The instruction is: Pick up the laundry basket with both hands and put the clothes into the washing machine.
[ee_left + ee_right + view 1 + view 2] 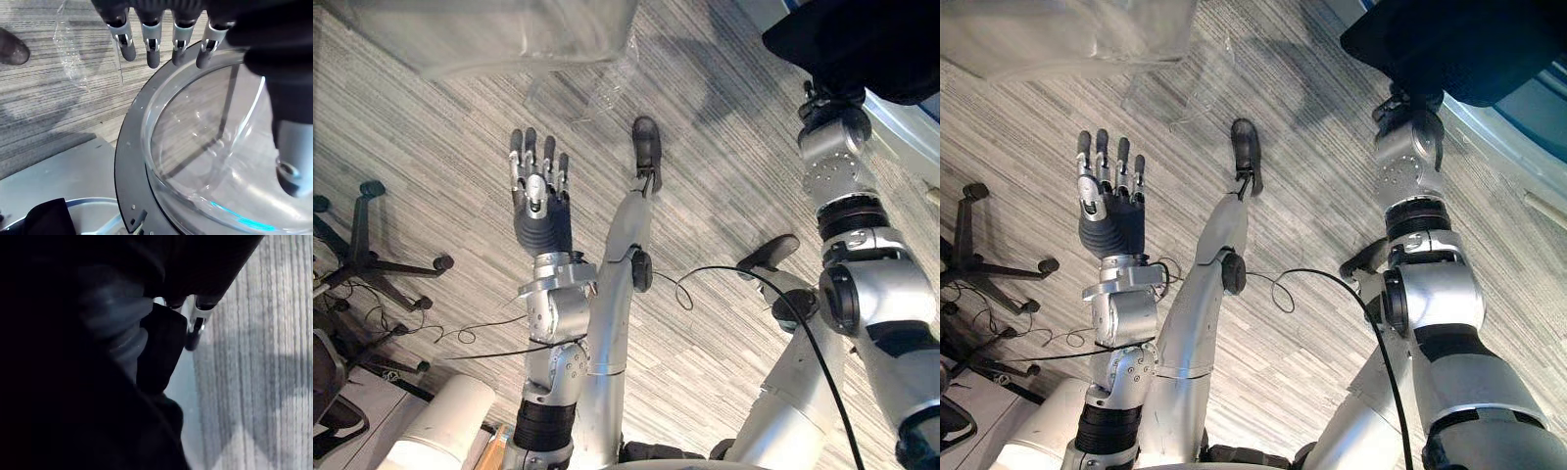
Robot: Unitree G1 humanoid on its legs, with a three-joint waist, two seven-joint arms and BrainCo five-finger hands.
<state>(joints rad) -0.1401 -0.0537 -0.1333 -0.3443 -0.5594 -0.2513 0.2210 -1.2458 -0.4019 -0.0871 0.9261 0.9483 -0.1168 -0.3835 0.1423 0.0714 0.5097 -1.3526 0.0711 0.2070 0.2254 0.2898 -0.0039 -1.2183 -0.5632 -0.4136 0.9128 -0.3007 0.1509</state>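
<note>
Dark garment held at the washing machine's mouth, left hand kept clear

A dark garment (862, 39) is draped over the right hand (196, 328) at the upper right of the frame, just beside the washing machine's pale rim (913, 132), apparently to be fed in. Whether that hand is clamped on the garment cannot be told. The left hand (538, 191) is raised left of centre, fingers straight and empty, and the glass door (195, 147) is seen past them. That door may crowd the way in. The washing machine's clear glass door is seen at the upper left, and an office chair (372, 245) at the left edge.
</note>
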